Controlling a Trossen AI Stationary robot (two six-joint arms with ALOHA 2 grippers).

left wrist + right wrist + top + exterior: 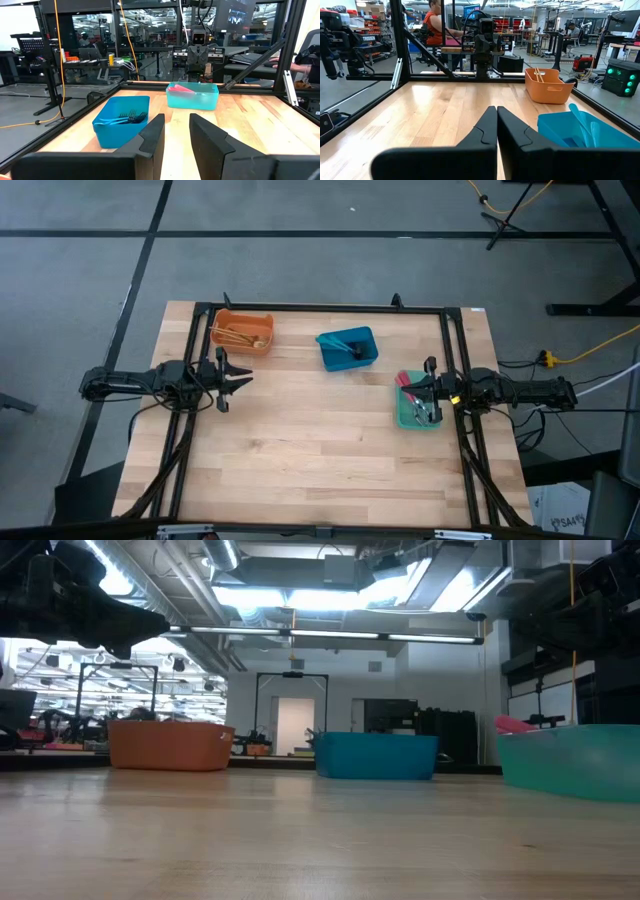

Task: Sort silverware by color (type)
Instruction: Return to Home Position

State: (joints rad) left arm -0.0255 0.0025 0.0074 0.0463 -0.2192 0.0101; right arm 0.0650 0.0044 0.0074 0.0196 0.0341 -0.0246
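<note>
From above, the left gripper (243,377) hangs spread and empty at the left of the table (300,440), and the right gripper (420,390) hangs over the green bin (402,420). All silverware (238,336) lies in the orange bin (264,321), the blue bin (372,338) or the green bin. Low view: bare table. Wrist views: left fingers (152,137) apart, right fingers (487,131) nearly closed, empty. Sorting seems done; the arms should retract home.

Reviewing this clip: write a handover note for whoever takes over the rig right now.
The left gripper is open and empty, at the table's left side.
The right gripper is shut and empty, over the green bin.
Gold pieces lie in the orange bin, blue pieces in the blue bin, pink pieces in the green bin.
None shows loose on the table, so sorting looks done.
Left: bring both arms home.
</note>
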